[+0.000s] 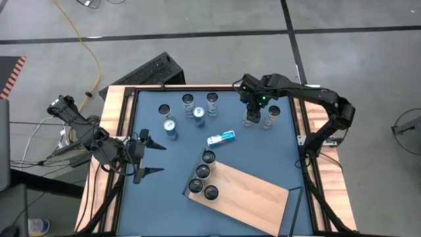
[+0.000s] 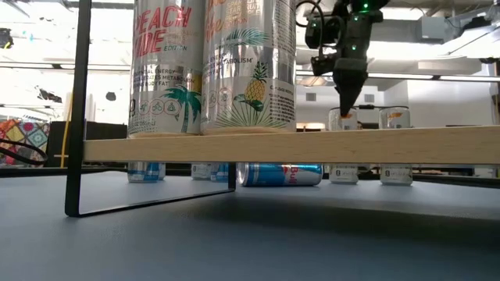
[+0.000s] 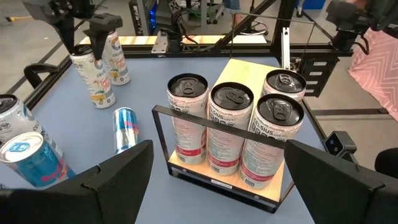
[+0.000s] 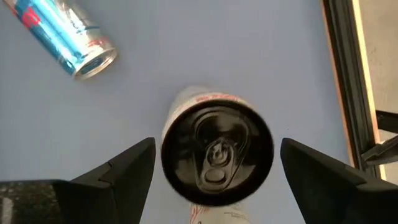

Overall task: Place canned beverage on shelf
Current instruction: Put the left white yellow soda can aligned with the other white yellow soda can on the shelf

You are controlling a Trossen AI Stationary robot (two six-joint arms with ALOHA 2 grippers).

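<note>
A white can with a black top [image 4: 216,155] stands upright on the blue table [image 1: 276,158] near its far right corner; it also shows in the high view [image 1: 252,121]. My right gripper [image 4: 217,146] is open right above it, pointing down, one finger on either side of the can's top and clear of it; the low view [image 2: 348,97] shows the fingertips at the height of the can's rim. The shelf [image 1: 250,194], a light-wood board, lies aslant at the near middle with several cans [image 1: 202,172] standing on its left end. My left gripper [image 1: 148,158] waits open at the table's left.
A second white can [image 1: 272,115] stands just right of the one under my right gripper. A blue can [image 1: 221,137] lies on its side mid-table. Several upright cans [image 1: 188,101] stand at the far left. Wooden strips [image 1: 115,112] edge the table.
</note>
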